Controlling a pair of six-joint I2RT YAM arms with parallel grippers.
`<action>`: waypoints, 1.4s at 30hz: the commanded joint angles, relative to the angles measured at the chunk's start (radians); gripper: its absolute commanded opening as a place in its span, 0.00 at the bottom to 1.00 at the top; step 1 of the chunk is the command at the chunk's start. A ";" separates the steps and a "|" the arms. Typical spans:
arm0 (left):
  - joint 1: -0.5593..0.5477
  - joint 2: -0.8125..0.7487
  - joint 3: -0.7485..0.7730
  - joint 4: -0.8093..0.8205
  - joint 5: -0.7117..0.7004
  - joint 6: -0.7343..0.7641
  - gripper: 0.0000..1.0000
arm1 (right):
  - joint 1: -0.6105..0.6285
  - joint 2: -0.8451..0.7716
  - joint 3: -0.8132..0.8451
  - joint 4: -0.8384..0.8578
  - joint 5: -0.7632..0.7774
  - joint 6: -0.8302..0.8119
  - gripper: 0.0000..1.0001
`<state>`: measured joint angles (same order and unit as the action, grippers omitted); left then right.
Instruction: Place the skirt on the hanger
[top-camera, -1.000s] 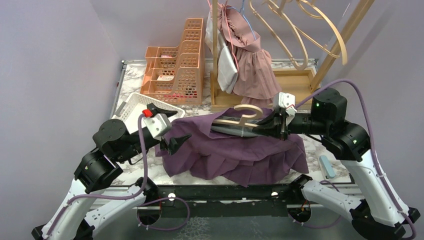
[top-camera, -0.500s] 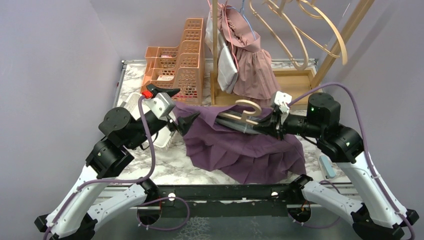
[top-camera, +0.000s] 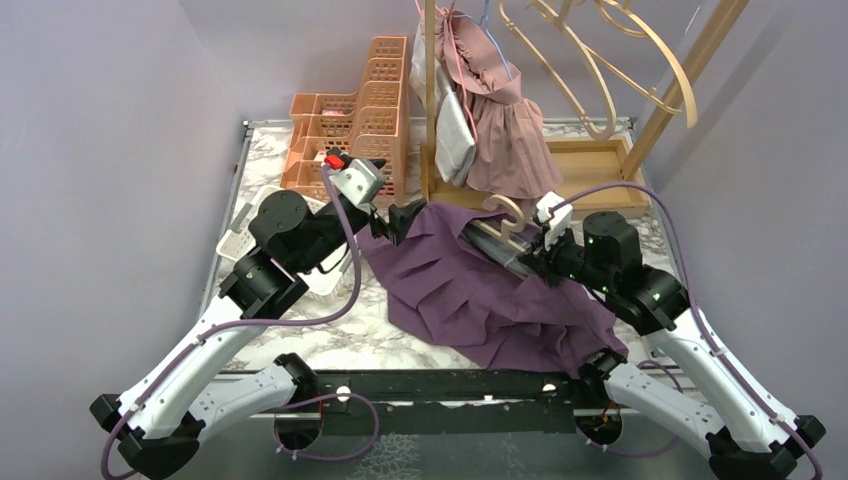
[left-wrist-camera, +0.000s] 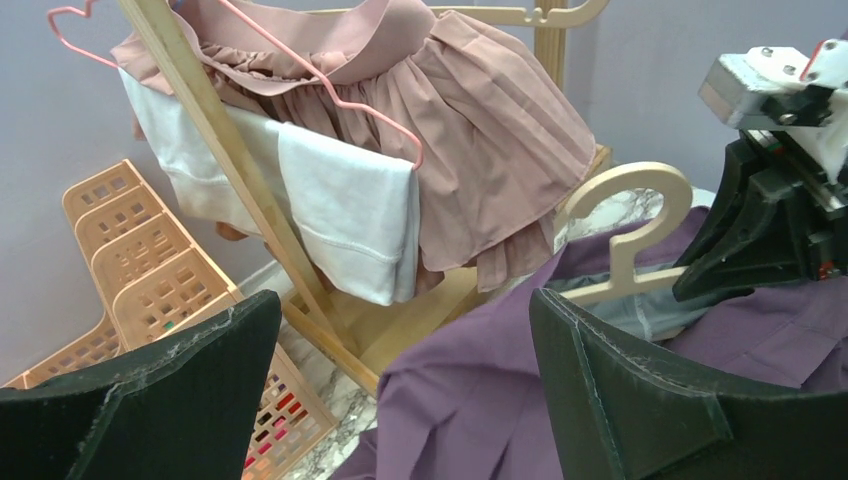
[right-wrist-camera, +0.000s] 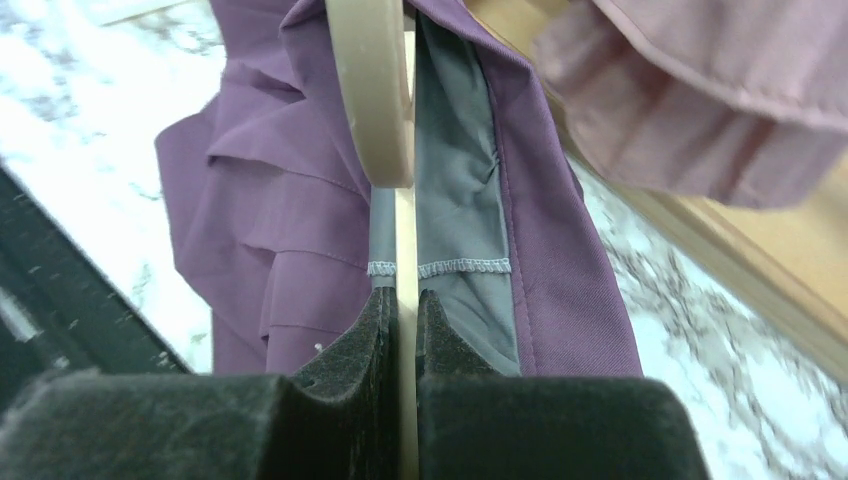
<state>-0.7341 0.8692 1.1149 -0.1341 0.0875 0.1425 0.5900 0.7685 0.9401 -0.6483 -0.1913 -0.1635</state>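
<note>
The purple skirt (top-camera: 470, 300) lies heaped on the marble table (top-camera: 330, 335) between the two arms, its pleated hem spilling toward the near edge. The right gripper (right-wrist-camera: 405, 305) is clamped tight on the thin bar of the wooden hanger (right-wrist-camera: 372, 90). Its fingers (right-wrist-camera: 350, 340) press the bar from both sides. Purple cloth lies on either side of the bar, with the skirt's grey lining (right-wrist-camera: 455, 180) showing at the waistband. From above, the hanger's hook stands up at the skirt's far edge, just past the right gripper.

The left gripper (left-wrist-camera: 405, 320) is spread wide, with nothing between its fingers (left-wrist-camera: 140, 400). It hovers at the skirt's far left corner, and whether it touches the cloth cannot be told.

Behind the left arm sits a white basket (top-camera: 238, 240), its contents hidden by the arm. Farther back are orange stacked baskets (top-camera: 360, 140) with a few small items in the open tiers, too small to name. Beside them the wooden rack (top-camera: 430, 100) holds a white cloth on a pink wire hanger (left-wrist-camera: 330, 100) and a pink skirt behind it. A wooden tray (top-camera: 590, 165) forms the rack's base, and the pink skirt's hem hangs over it.
</note>
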 joint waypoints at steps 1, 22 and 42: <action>0.004 0.009 -0.009 0.072 -0.020 -0.012 0.96 | -0.001 -0.043 -0.061 0.149 0.276 0.090 0.01; 0.004 0.150 0.070 0.229 0.108 -0.108 0.96 | -0.001 -0.124 -0.055 0.097 0.787 0.278 0.01; 0.004 0.344 0.234 0.305 0.124 -0.243 0.91 | -0.001 -0.213 0.183 -0.021 1.043 0.203 0.01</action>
<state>-0.7341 1.2011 1.3128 0.1478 0.2016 -0.0719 0.5900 0.5968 1.0389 -0.7464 0.7231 0.0978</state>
